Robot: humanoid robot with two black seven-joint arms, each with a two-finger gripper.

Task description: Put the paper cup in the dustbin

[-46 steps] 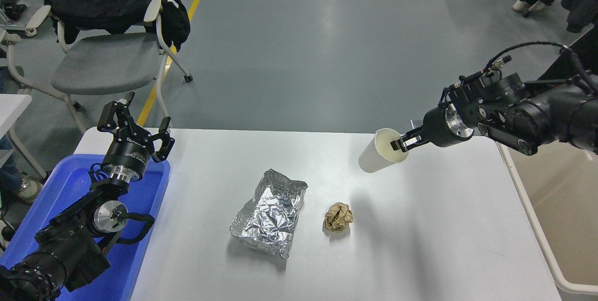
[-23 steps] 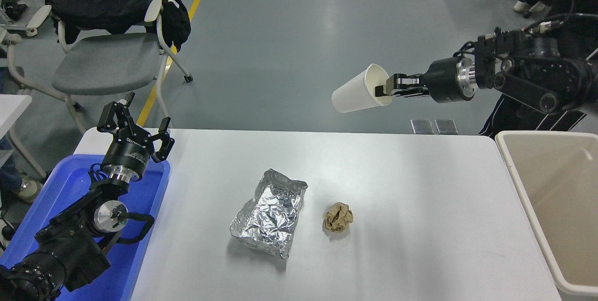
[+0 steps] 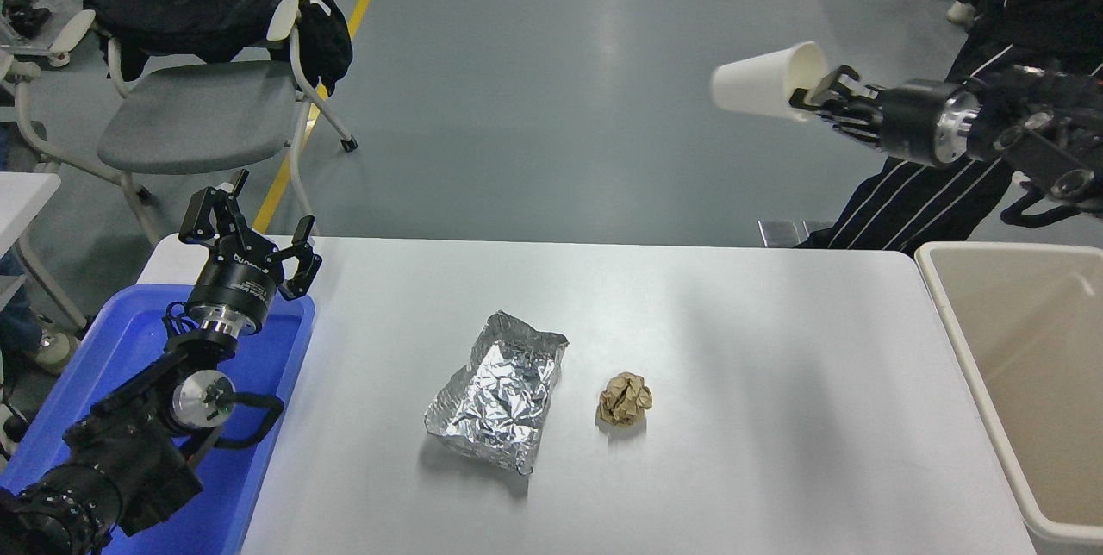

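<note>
The jaws of the right black gripper (image 3: pixel 814 96) are clamped on the rim of the small white tapered paper cup (image 3: pixel 765 81), one finger inside the mouth and one outside the wall. The cup is carried on its side, base pointing toward nine o'clock and mouth toward the gripper at three o'clock. It hangs high in the air at about one o'clock from the middle of the white rectangular table (image 3: pixel 732 339), past the table's far edge and over the grey floor. The right arm comes in from the right edge of the picture, held level.

The large beige plastic dustbin (image 3: pixel 948 296) with a rounded pale rim stands just beside the table's right edge, at four o'clock from the cup and well apart from it.

On the table lie a crumpled silver foil sheet (image 3: pixel 500 395) near the middle and, just at its three o'clock, a small crumpled brown paper ball (image 3: pixel 625 398); the two do not touch.

The left black gripper (image 3: pixel 250 236) is parked at the lower left with its fingers spread apart, above the blue plastic tray (image 3: pixel 129 339) that sits at the table's left edge.

A person in dark trousers with white stripes (image 3: pixel 913 202) stands beyond the table's far right corner.
</note>
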